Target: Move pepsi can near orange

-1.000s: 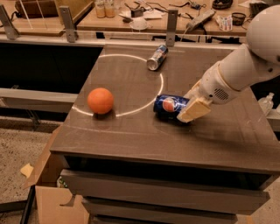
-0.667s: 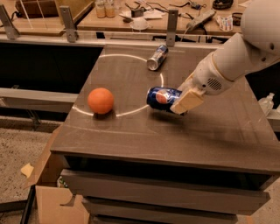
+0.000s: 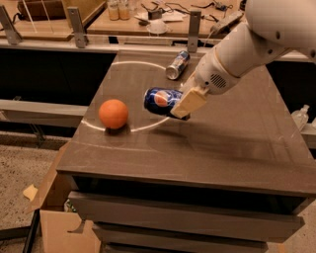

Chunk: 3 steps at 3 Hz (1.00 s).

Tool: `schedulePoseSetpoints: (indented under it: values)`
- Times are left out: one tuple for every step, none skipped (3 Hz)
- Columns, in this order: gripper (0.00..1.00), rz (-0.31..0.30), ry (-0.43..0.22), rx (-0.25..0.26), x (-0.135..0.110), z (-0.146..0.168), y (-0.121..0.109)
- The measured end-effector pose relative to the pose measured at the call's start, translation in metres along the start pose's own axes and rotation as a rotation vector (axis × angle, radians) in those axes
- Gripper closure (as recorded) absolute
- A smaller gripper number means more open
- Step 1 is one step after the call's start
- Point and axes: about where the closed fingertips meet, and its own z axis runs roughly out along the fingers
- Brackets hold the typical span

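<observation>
The pepsi can (image 3: 160,100), dark blue with a round red-white-blue logo, is held on its side a little above the dark table (image 3: 232,148). My gripper (image 3: 183,105) is shut on the can's right end, with the white arm reaching in from the upper right. The orange (image 3: 113,113) sits on the table to the left of the can, a short gap away.
A slimmer silver-and-blue can (image 3: 177,65) lies on its side near the table's far edge. A bench with jars and clutter (image 3: 148,15) stands behind. Cardboard boxes (image 3: 59,222) sit on the floor at the lower left. The table's left edge runs close to the orange.
My gripper has lifted the pepsi can off the table and carried it left, toward the orange. The orange and the slim can have not moved.
</observation>
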Motion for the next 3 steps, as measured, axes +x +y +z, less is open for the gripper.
schedulePoseSetpoints:
  values:
    - [1.0, -0.009, 0.004, -0.027, -0.008, 0.015, 0.008]
    - [0.82, 0.014, 0.024, -0.056, -0.008, 0.032, 0.016]
    - [0.59, 0.02, 0.027, -0.074, -0.01, 0.042, 0.022]
